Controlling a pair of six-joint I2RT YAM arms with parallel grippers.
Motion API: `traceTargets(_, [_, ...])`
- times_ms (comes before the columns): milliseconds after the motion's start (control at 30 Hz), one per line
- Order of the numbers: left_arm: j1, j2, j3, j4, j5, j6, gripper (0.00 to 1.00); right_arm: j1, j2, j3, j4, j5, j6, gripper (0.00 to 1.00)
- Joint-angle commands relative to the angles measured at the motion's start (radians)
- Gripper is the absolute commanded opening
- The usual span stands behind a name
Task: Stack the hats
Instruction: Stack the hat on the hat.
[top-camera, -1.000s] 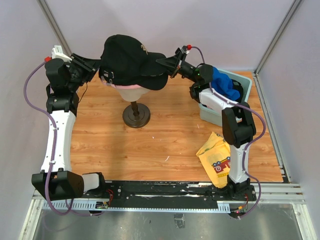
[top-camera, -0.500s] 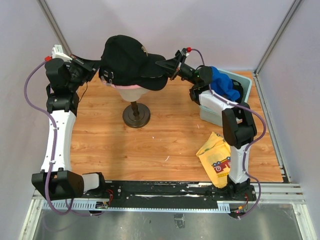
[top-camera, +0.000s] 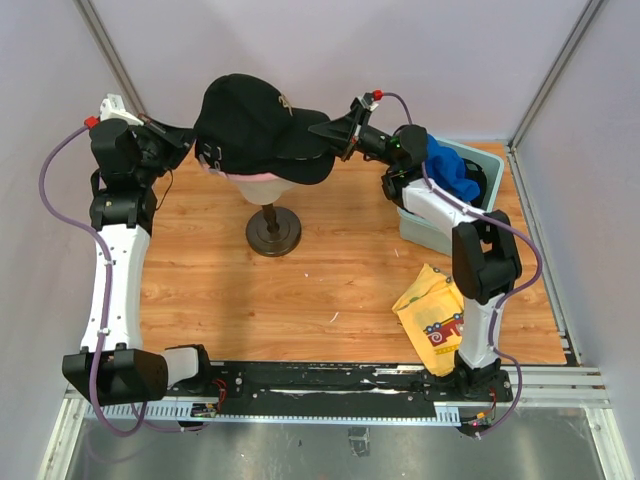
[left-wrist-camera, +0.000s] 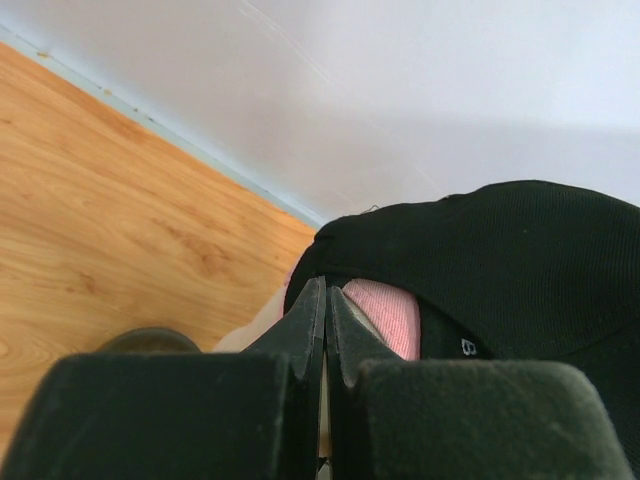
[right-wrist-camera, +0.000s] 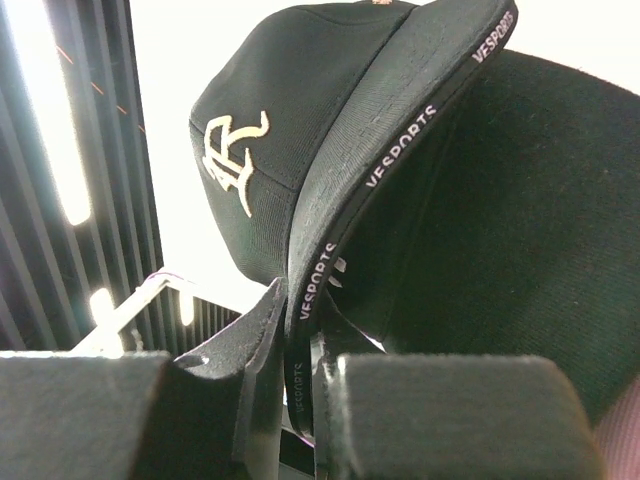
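Observation:
A black hat (top-camera: 250, 120) with a pale logo sits on top of a pink hat (top-camera: 262, 174) on the mannequin head. My left gripper (top-camera: 190, 140) is at the rear of the stack. In the left wrist view its jaws (left-wrist-camera: 325, 290) are pressed together at the black hat's (left-wrist-camera: 520, 260) back rim, beside the pink hat (left-wrist-camera: 385, 315). My right gripper (top-camera: 333, 132) is at the brim tip. In the right wrist view the brim edge of the black hat (right-wrist-camera: 260, 120) runs between that gripper's (right-wrist-camera: 298, 300) fingers. A bright blue hat (top-camera: 450, 170) lies in the bin.
The mannequin's dark round stand (top-camera: 272, 232) is on the wooden table, left of centre. A grey bin (top-camera: 485, 195) holding the blue hat sits at the right, near the wall. A yellow cloth with red print (top-camera: 432, 315) lies by the right arm's base.
My left gripper has shut at the back of the black hat and drawn slightly left, and the hat has shifted left with it. The right gripper has followed along on the brim.

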Motion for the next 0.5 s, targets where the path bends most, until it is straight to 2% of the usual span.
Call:
traceTargets(0, [0.004, -0.014, 0.015, -0.100, -0.047, 0.062, 0.00, 0.030, -0.036, -0.026, -0.041, -0.106, -0.065, 0.13])
traceTargets(267, [0.004, -0.022, 0.032, -0.130, -0.053, 0.083, 0.01, 0.024, -0.050, -0.074, -0.039, -0.102, -0.072, 0.13])
traceTargets(367, [0.004, -0.023, 0.032, -0.137, -0.052, 0.085, 0.01, 0.022, -0.056, -0.096, -0.035, -0.102, -0.075, 0.02])
traceTargets(467, [0.004, -0.021, 0.032, -0.141, -0.045, 0.085, 0.00, 0.019, -0.061, -0.118, -0.037, -0.108, -0.081, 0.01])
